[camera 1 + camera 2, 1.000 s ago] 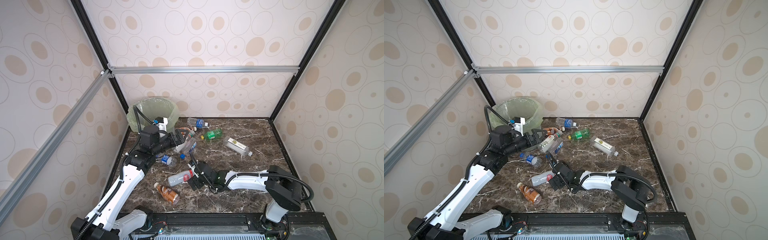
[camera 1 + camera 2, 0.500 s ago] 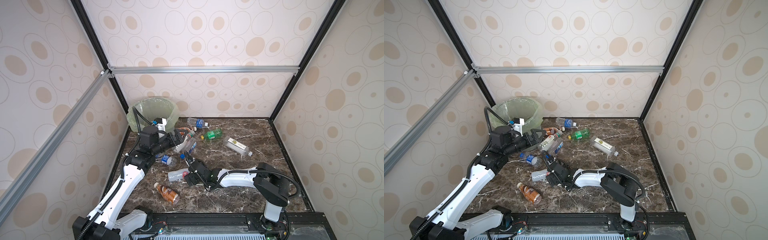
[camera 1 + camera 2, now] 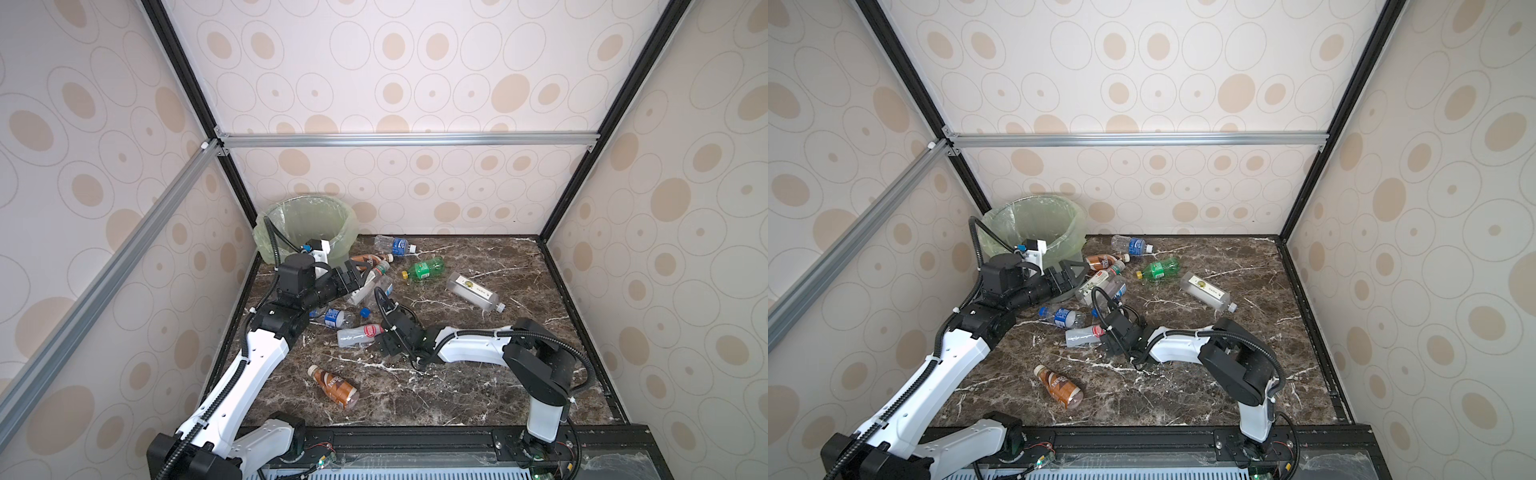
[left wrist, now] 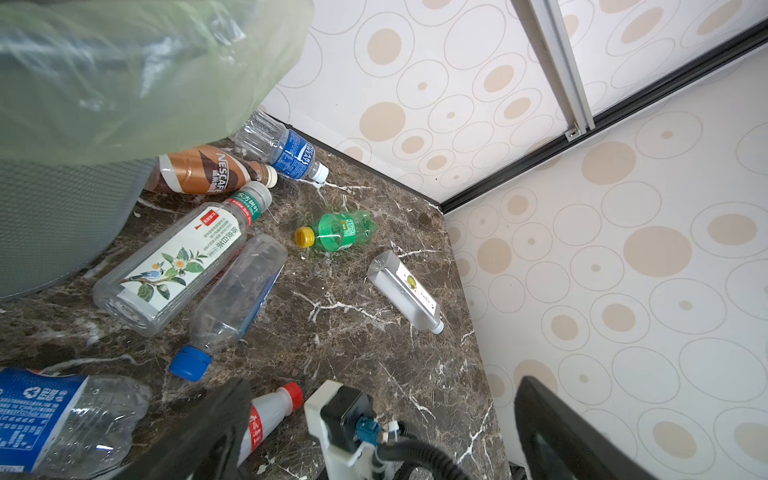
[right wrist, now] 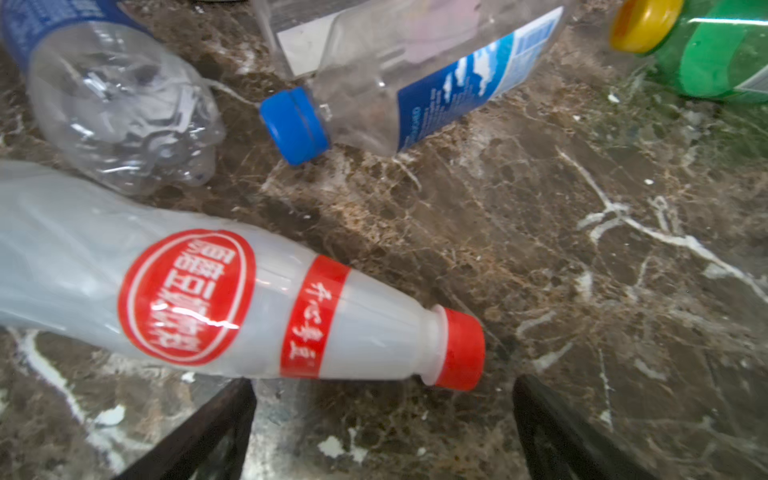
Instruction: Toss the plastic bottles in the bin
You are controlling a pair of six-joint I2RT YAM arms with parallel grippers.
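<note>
Dark marble table (image 3: 478, 386) inside a booth with dotted walls. Pale green bin (image 3: 266, 243), lined with a thin green bag, standing in the far left corner. Nine plastic bottles (image 3: 1071, 318) lying on the table, outside the bin.

- **Just beside the bin:** a brown coffee bottle (image 3: 368, 259), a tea bottle (image 4: 174, 262) with a bird-and-flower label, and a clear blue-capped bottle (image 4: 237, 299), the last two side by side.
- **By the back wall:** a water bottle (image 3: 392, 244) with a blue label.
- **Further right:** a green bottle (image 3: 424, 268) with a yellow cap, and a square clear bottle (image 3: 473, 291).
- **Near the middle:** a crushed bottle (image 3: 336, 318) with a blue label, and a whitish red-labelled bottle (image 5: 208, 299).
- **Alone toward the front:** a second brown bottle (image 3: 334, 386).

Left pincer (image 3: 360, 277) spread wide and empty, hovering above the tea bottle. Right pincer (image 3: 380, 337) low over the table, likewise spread wide, gripping nothing, with the red cap of the red-labelled bottle just ahead of its gap.
</note>
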